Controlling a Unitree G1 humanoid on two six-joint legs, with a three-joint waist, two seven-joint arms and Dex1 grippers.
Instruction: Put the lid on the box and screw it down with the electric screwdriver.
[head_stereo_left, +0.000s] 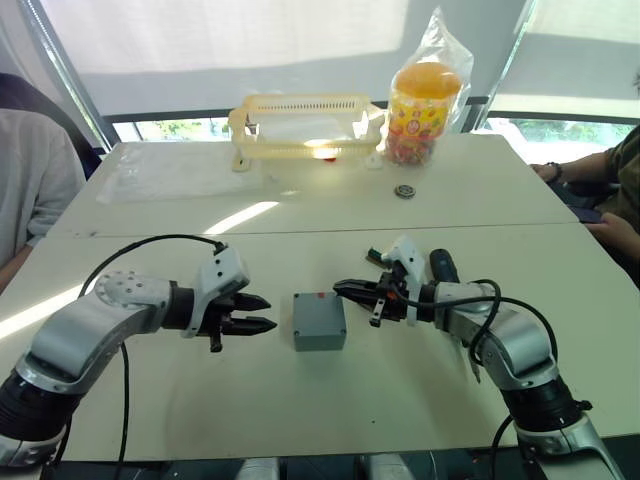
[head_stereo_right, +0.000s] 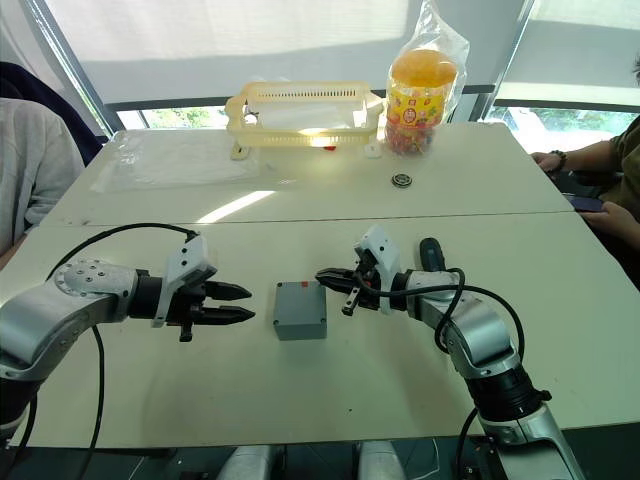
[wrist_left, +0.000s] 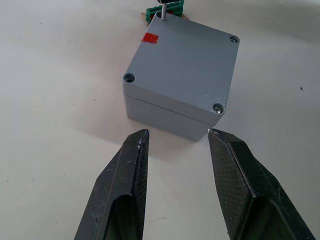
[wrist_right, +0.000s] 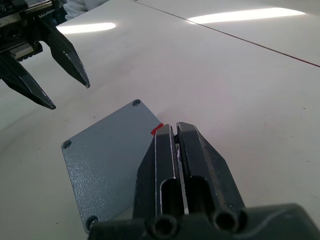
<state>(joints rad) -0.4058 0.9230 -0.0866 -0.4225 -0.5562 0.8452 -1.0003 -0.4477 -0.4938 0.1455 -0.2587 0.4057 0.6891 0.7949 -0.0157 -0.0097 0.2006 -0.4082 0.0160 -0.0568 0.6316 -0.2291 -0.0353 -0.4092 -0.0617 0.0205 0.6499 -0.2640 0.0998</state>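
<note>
Bright daylight from windows (head_stereo_left: 230, 40) behind table (head_stereo_left: 300, 400), softened by translucent blinds. Sunlit streaks on tabletop, strongest near yellow basket (head_stereo_left: 300, 125) and at robot's left edge. Glare patch on basket floor. Soft short shadows under box (wrist_left: 180, 75) and left gripper (head_stereo_left: 262, 313). Head views sharp at centre, slight bending at edges. Left wrist view crisp on box; near fingers (wrist_left: 125, 190) perhaps slightly soft. Right wrist view: bright streaks on tabletop.

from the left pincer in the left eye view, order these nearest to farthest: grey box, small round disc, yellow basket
1. The box, lid on, just in front of the left pincer.
2. The small round disc, farther back toward the right.
3. The yellow basket, at the table's far edge.
</note>
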